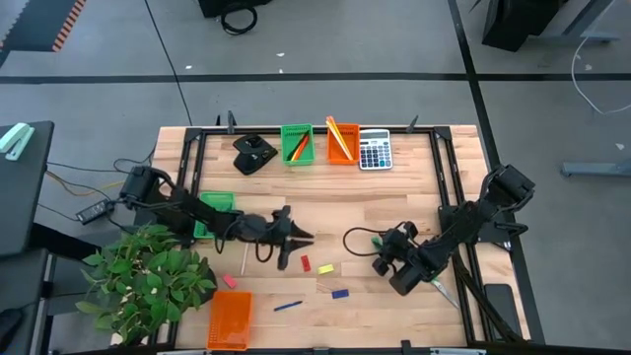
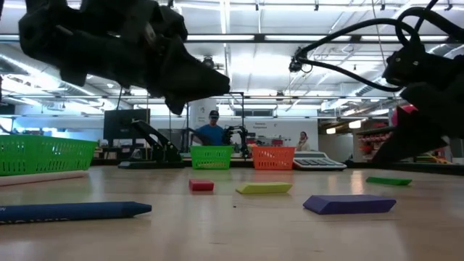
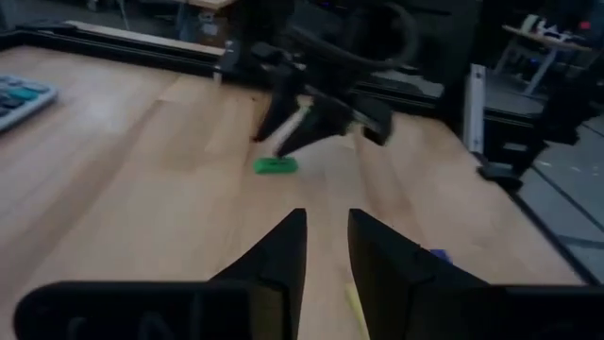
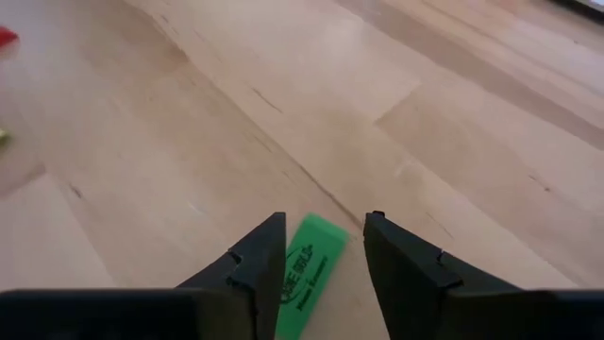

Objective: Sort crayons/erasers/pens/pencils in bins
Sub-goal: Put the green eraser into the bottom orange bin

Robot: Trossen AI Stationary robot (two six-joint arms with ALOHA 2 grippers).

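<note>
While pencils point(image 1: 338, 137) are binned, erasers point(image 1: 325, 268) are left on the table point(image 1: 414, 202), one straddled by the open right gripper point(image 4: 326, 250), the left gripper point(image 3: 326, 250) held open and empty

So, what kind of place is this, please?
Probably a robotics lab or workshop. A wooden table stands on a grey floor with cables. The low view shows a large hall with ceiling lights, another robot arm behind, and a person at the far end.
</note>
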